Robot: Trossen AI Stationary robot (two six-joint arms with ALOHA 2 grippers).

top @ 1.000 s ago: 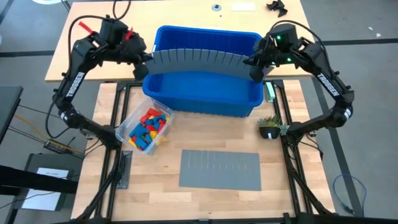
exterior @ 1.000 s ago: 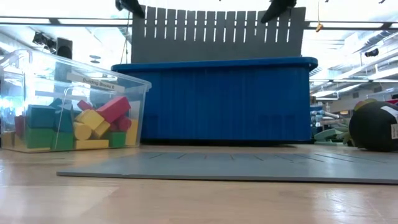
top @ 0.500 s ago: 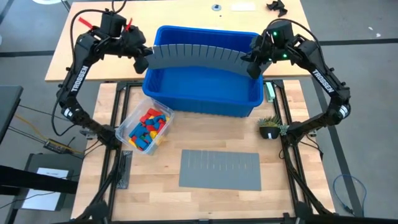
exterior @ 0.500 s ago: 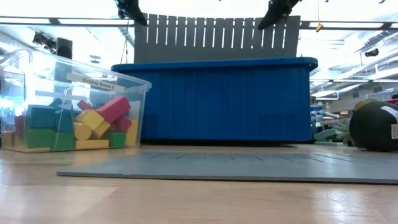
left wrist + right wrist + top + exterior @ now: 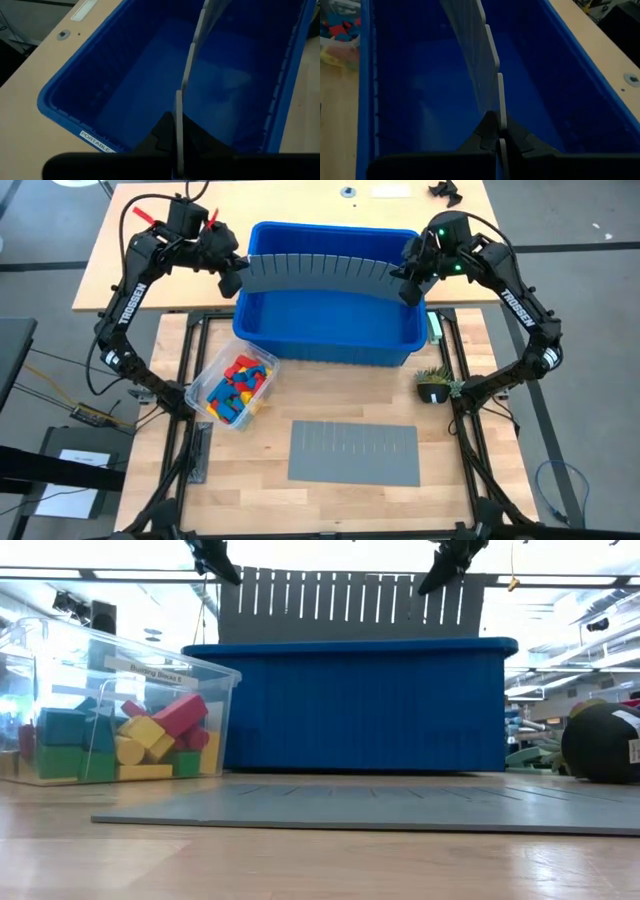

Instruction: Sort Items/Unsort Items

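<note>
Arms reach from both sides over the large blue plastic bin, each bent at the elbow with its wrist turned inward toward the other. The left hand is clamped on one end of a long grey slotted divider sheet, and the right hand is clamped on the opposite end, so the sheet hangs between them on its long edge, upright, across the rear half of the bin. In the low view the sheet's upper part with its row of slots stands above the bin's rim, with a dark hand at each upper corner. Each wrist view shows that arm's two dark fingers pressed together on the sheet's thin edge, with the blue interior of the bin beyond them; the right arm's fingers close on the edge the same way.

The small toy blocks in red, yellow, green and blue lie heaped in a clear plastic box on the wooden surface, just in front of the bin's left corner and well apart from both hands. A second grey slotted divider sheet lies flat on the surface in front of the bin. A small dark pot with a green plant sits near the bin's right front corner.
</note>
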